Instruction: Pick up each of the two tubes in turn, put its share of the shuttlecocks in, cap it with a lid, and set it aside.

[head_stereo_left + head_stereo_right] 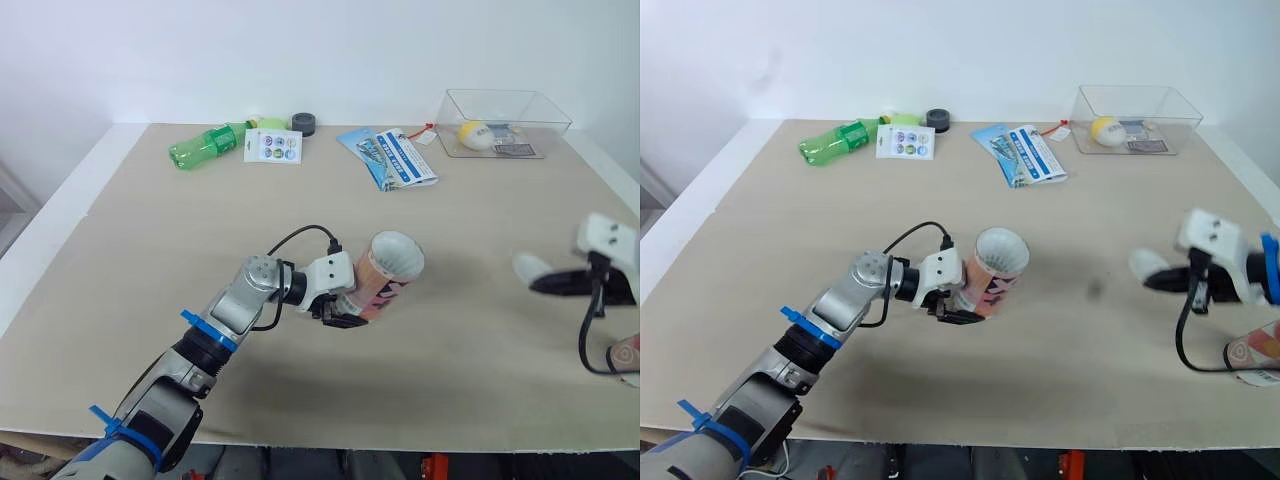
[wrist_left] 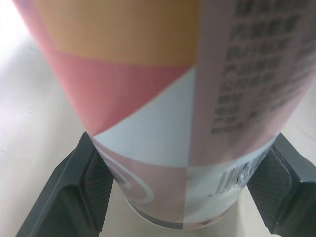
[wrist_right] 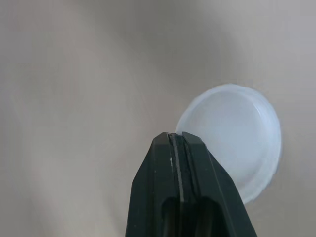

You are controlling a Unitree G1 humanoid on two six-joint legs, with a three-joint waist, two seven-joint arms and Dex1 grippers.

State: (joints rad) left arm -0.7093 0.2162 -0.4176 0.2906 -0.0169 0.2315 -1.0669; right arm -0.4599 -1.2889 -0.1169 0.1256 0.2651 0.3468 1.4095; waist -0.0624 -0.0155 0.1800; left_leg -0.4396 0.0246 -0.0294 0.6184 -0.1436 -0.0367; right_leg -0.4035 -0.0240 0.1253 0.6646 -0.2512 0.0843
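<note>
Pink-and-orange cardboard tube [image 1: 388,275] was tilted, clamped near its base by the left gripper [image 1: 345,316]; the right gripper [image 3: 177,140], almost fully closed, pinched a translucent white plastic lid [image 3: 232,133].

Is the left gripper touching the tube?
Touching. The left wrist view shows both fingers pressed against the tube's sides.

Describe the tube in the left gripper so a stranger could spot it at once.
Look to the middle of the beige table, toward its near edge. There the left gripper clamps a pink, orange and white tube near its base, white top end tilted up. The other tube sits at the right edge, unheld.
</note>
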